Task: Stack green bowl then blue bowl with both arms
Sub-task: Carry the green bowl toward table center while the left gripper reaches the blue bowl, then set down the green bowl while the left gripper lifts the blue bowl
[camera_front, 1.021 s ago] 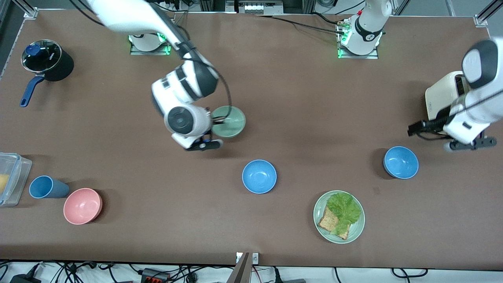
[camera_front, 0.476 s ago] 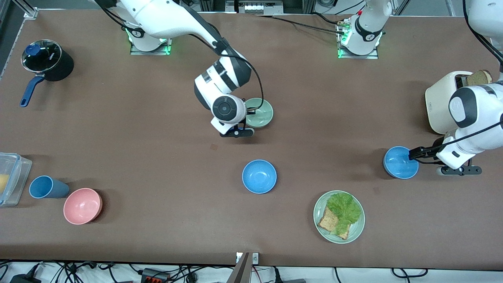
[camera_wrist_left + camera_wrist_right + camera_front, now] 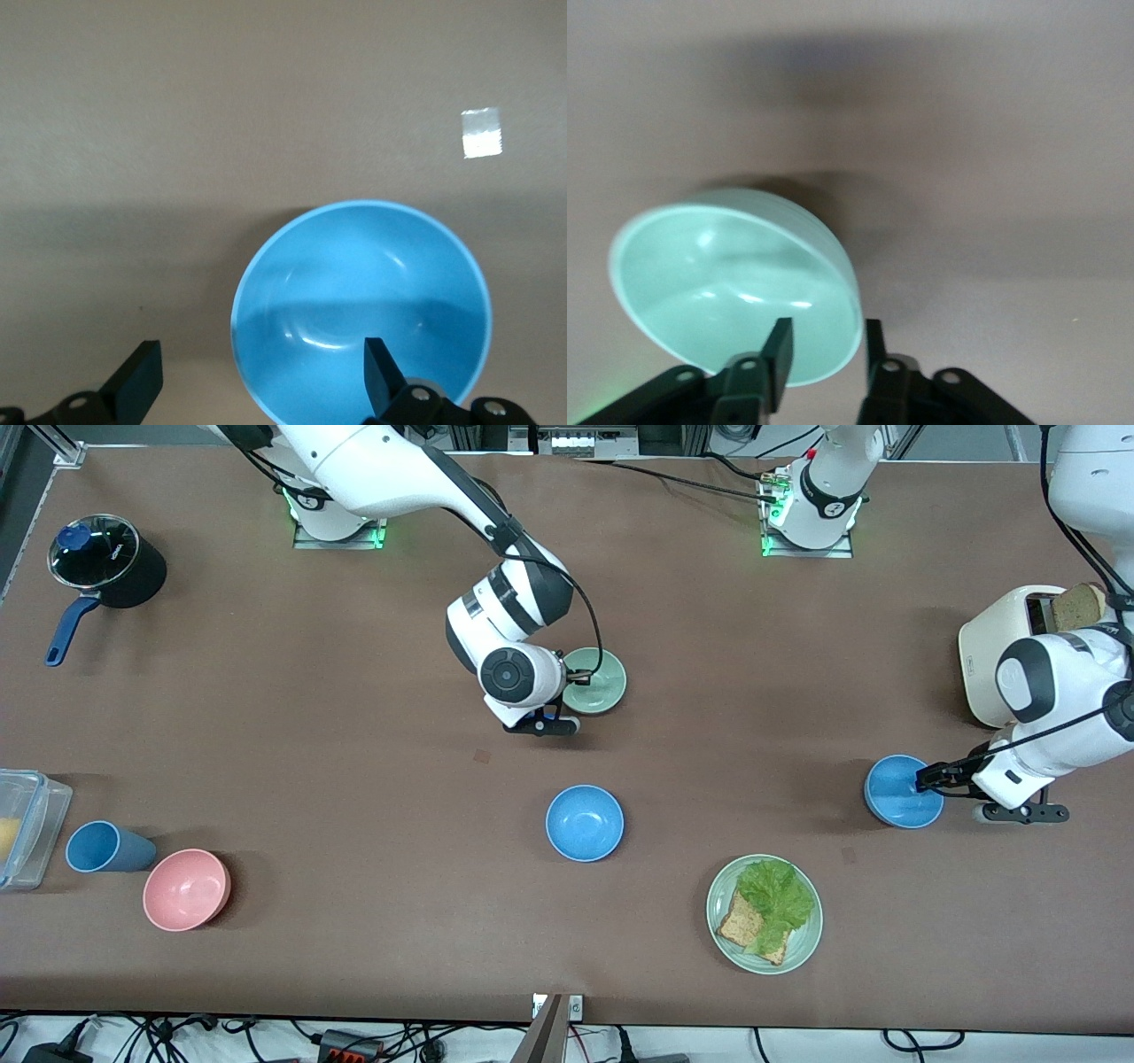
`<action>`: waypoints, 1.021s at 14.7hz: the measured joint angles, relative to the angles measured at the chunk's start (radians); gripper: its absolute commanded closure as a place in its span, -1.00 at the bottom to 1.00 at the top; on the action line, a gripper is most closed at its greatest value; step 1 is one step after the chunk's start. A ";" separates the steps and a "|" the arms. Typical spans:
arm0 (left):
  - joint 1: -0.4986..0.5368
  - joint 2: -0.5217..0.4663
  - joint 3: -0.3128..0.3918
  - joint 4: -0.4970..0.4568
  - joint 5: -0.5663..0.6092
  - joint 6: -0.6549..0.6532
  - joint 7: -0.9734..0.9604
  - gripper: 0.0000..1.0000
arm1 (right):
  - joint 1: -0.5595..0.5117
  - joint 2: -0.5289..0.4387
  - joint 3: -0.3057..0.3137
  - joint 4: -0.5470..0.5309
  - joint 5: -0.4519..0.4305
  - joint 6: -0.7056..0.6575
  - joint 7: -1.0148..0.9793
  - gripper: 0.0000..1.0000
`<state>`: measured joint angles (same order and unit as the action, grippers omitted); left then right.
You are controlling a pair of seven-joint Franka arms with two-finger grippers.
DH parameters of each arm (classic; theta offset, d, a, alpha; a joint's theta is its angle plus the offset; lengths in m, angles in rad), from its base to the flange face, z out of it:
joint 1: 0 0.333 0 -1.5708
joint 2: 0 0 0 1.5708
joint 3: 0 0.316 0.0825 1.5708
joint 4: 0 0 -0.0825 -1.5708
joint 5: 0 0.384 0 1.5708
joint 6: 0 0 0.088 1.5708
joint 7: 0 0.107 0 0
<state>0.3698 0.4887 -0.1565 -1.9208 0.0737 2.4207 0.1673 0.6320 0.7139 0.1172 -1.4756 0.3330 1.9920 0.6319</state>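
My right gripper (image 3: 576, 682) is opening at the rim of the pale green bowl (image 3: 601, 682), one finger inside and one outside. In the right wrist view the gripper (image 3: 826, 335) is releasing the tilted bowl (image 3: 726, 283), a little above the table near its middle. My left gripper (image 3: 927, 778) is open at the rim of a blue bowl (image 3: 895, 793) toward the left arm's end. In the left wrist view this gripper (image 3: 261, 359) straddles the rim of that bowl (image 3: 363, 301), one finger inside, one outside, apart from it. A second blue bowl (image 3: 585, 823) sits mid-table, nearer the front camera.
A green plate with lettuce and bread (image 3: 802, 948) lies near the front edge. A cream toaster (image 3: 997, 651) with a bread slice stands by the left arm. A pink bowl (image 3: 186, 888), blue cup (image 3: 104, 847), clear container (image 3: 22, 828) and black pot (image 3: 106, 562) sit toward the right arm's end.
My right gripper has carried the green bowl toward the left arm's end of the table. My left gripper has come down to the blue bowl's rim.
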 measured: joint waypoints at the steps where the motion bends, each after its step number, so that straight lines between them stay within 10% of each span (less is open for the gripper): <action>1: 0.005 0.004 0.000 -0.011 0.000 0.014 0.001 -1.00 | -0.005 -0.032 -0.022 0.009 -0.001 -0.001 0.000 -1.00; 9: 0.026 0.010 -0.001 -0.077 0.000 0.109 0.045 0.46 | -0.141 -0.284 -0.186 0.012 -0.176 -0.100 -0.108 -1.00; 15: 0.025 0.018 -0.009 -0.076 0.000 0.113 0.052 0.99 | -0.300 -0.343 -0.191 0.011 -0.208 -0.138 -0.227 -1.00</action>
<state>0.3951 0.5069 -0.1651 -1.9973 0.0739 2.5339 0.2191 0.3324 0.3710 -0.0739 -1.4642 0.1254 1.8544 0.4046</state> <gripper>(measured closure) 0.907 0.000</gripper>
